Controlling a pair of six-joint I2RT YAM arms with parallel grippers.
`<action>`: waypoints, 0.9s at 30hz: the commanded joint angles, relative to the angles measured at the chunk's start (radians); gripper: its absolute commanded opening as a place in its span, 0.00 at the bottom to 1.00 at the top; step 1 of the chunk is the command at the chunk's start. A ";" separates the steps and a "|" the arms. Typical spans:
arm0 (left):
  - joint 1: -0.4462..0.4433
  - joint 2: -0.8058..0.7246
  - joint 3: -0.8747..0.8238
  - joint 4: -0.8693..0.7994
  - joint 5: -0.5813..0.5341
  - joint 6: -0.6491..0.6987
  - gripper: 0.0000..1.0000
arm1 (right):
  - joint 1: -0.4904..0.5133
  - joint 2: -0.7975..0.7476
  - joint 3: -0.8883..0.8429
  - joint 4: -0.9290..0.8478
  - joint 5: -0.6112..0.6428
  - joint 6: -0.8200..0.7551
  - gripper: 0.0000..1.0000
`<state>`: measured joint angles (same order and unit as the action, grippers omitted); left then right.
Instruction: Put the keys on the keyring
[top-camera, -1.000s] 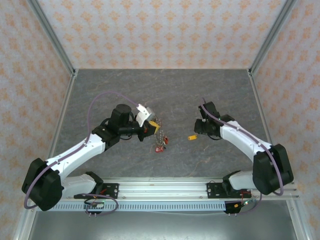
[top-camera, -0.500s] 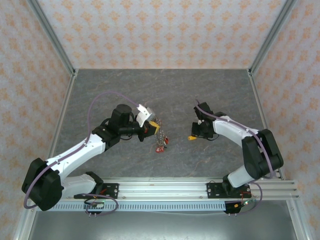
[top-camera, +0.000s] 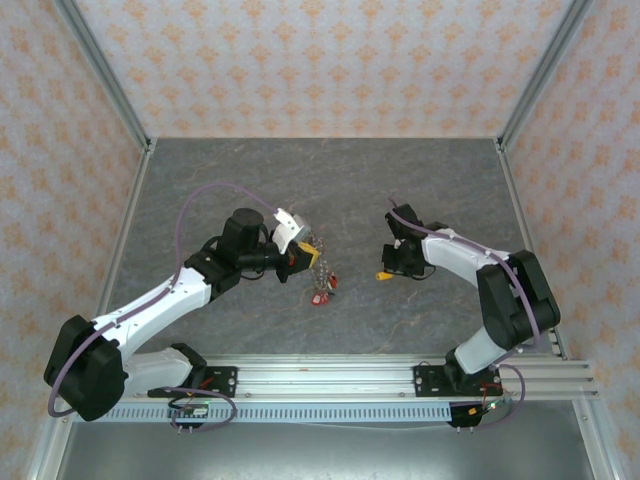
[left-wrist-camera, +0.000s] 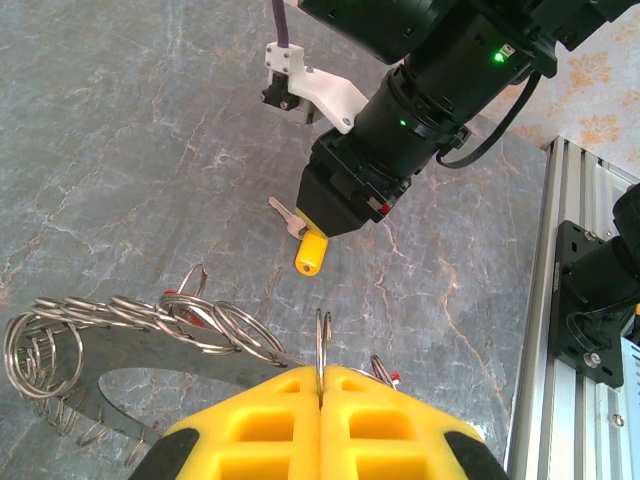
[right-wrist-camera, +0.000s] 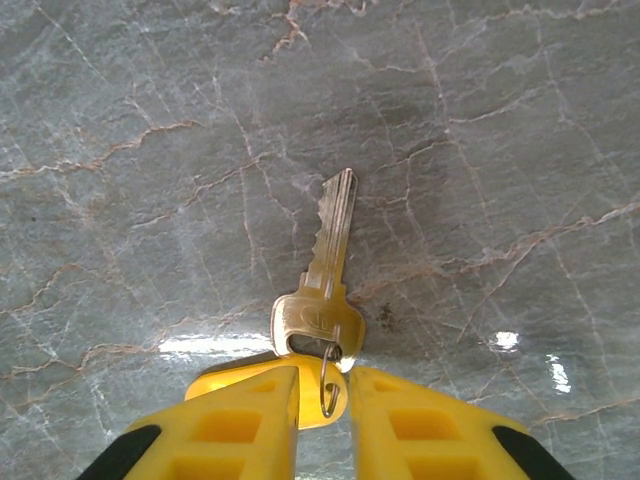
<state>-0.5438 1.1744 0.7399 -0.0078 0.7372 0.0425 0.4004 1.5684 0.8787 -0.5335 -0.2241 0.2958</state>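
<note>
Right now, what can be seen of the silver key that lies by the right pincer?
The silver key is plain bright metal, one edge toothed, with a rounded head. It lies flat on the grey table, blade pointing away from the right pincer. A small wire ring passes through its head hole, beside a yellow tag. The pincer's open fingers flank that ring.

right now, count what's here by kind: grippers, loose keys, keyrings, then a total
grippers: 2, the left gripper and the right gripper
loose key with a yellow tag: 1
keyring, in the left gripper: 1
total: 4
</note>
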 joint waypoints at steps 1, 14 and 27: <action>-0.010 -0.007 0.041 0.031 -0.008 0.003 0.00 | -0.003 0.008 0.019 0.001 0.037 0.015 0.17; -0.009 -0.003 0.046 0.025 -0.010 0.005 0.00 | -0.003 0.028 0.021 0.003 0.039 0.017 0.11; -0.012 0.008 0.059 0.014 -0.008 0.010 0.00 | -0.003 -0.002 0.022 0.010 0.046 0.017 0.13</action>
<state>-0.5438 1.1831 0.7570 -0.0143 0.7250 0.0460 0.4004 1.5925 0.8791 -0.5255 -0.2111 0.3058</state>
